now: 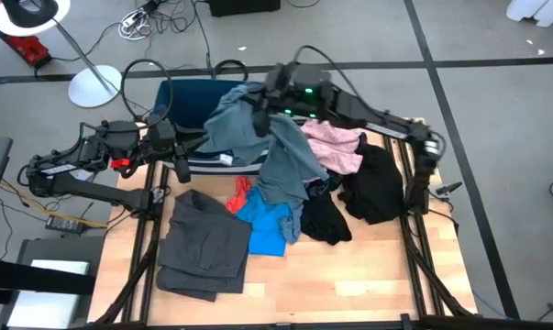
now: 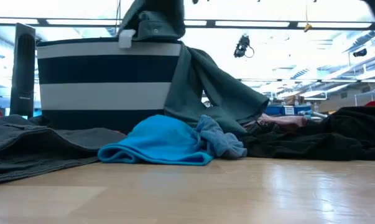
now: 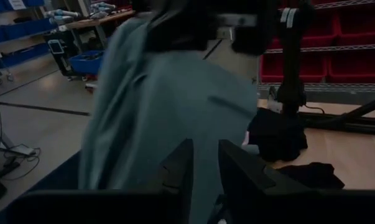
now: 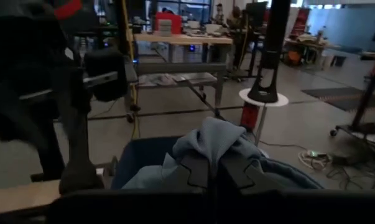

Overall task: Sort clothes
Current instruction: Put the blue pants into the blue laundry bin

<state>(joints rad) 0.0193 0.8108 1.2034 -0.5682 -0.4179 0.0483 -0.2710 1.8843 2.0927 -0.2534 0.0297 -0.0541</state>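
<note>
Overhead, the right gripper [image 1: 262,110] is seen at upper centre of the high view, clamped on the grey-blue garment [image 1: 281,151], which hangs from the bin [image 1: 189,101] rim down onto the table [image 1: 349,275]. The left gripper [image 1: 182,147] is held at the bin's left edge. A dark grey garment [image 1: 203,243] lies lower left, a bright blue garment [image 1: 269,225] at centre, a pink garment [image 1: 336,147] and black garments [image 1: 372,188] at right.

At table height, the grey-blue garment [image 2: 206,81] is draped over the striped bin [image 2: 106,81], with the bright blue garment [image 2: 159,140] in front.

From the left wrist, its fingers [image 3: 175,174] are seen slightly apart, empty.

From the right wrist, the fingers [image 4: 196,171] are pressed together on the fabric [image 4: 215,140].
</note>
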